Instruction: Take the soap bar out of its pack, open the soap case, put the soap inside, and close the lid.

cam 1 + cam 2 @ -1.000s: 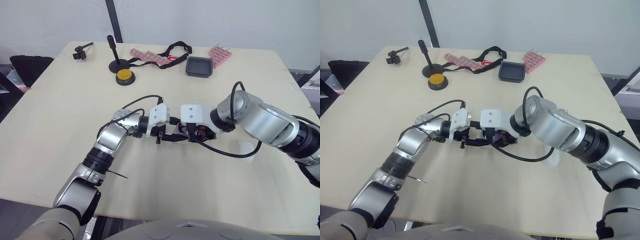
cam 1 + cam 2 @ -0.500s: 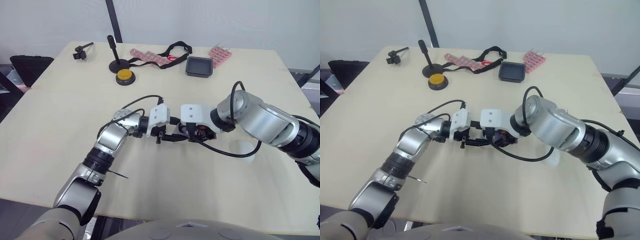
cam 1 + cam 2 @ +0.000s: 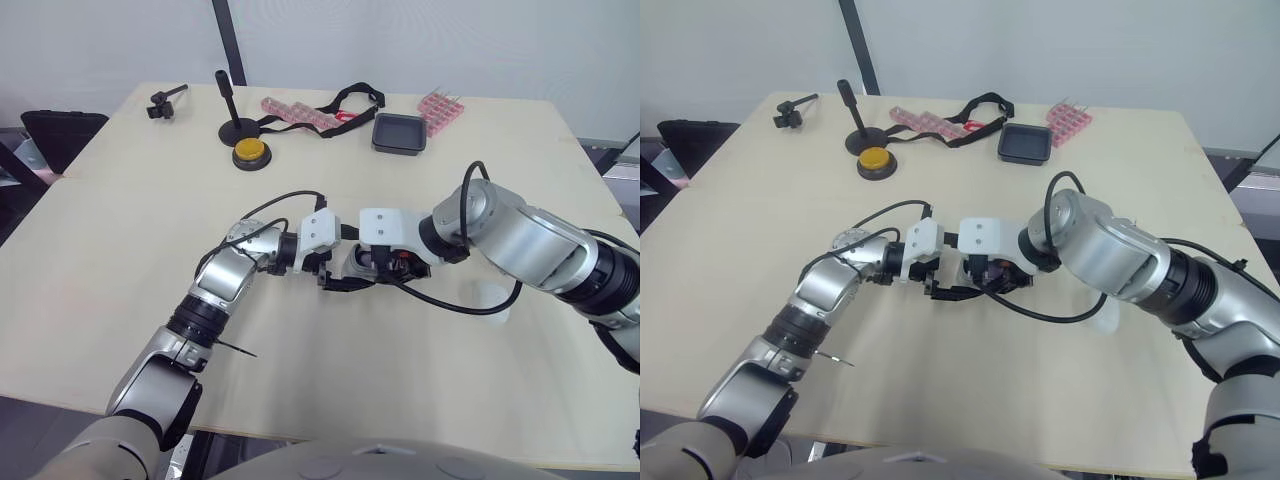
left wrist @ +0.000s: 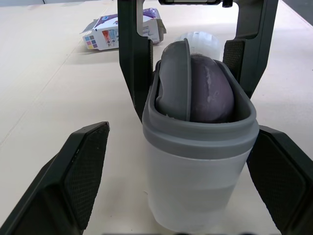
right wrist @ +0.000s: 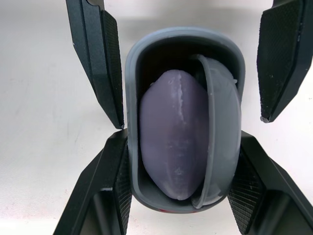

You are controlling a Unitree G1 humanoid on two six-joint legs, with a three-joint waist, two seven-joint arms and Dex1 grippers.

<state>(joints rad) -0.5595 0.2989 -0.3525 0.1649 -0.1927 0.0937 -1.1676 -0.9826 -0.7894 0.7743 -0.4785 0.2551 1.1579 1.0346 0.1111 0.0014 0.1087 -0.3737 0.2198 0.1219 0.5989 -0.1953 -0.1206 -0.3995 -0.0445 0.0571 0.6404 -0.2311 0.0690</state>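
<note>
Hidden bits: from the head views the soap case (image 3: 352, 268) is mostly buried under the white wrist blocks (image 3: 384, 226) of both arms, so you only get a dark sliver over the middle of the table (image 3: 120, 200).
Cut off: the bottom end of the case runs out of the left wrist view. Can't tell if it rests on the table or hangs just above it.
Hard to make out: there's a pale round thing (image 3: 490, 298) on the table by the right forearm, and I can't say what it is.
Pack: the soap pack (image 4: 122, 32) lies on the table beyond the case, with white and purple print and an end flap open. Part of it sits behind a finger of the right arm.
Case look: cloudy see-through body with a thick grey rim, and the mouth is wide open.
Soap: the soap (image 5: 168, 147) is a smooth purple oval sitting inside the case. Its lower half is hidden by the case wall.
Grey piece: a curved grey piece (image 5: 220, 132) is wedged on edge inside the case, right against the soap. Could be the lid or an insert — I can't tell which.
Right claw: the right gripper (image 5: 183, 136) is clamped on the case, one pad on each long side.
Left claw: the left gripper (image 4: 182, 128) is spread wide around the case, with both pads clear of it.
</note>
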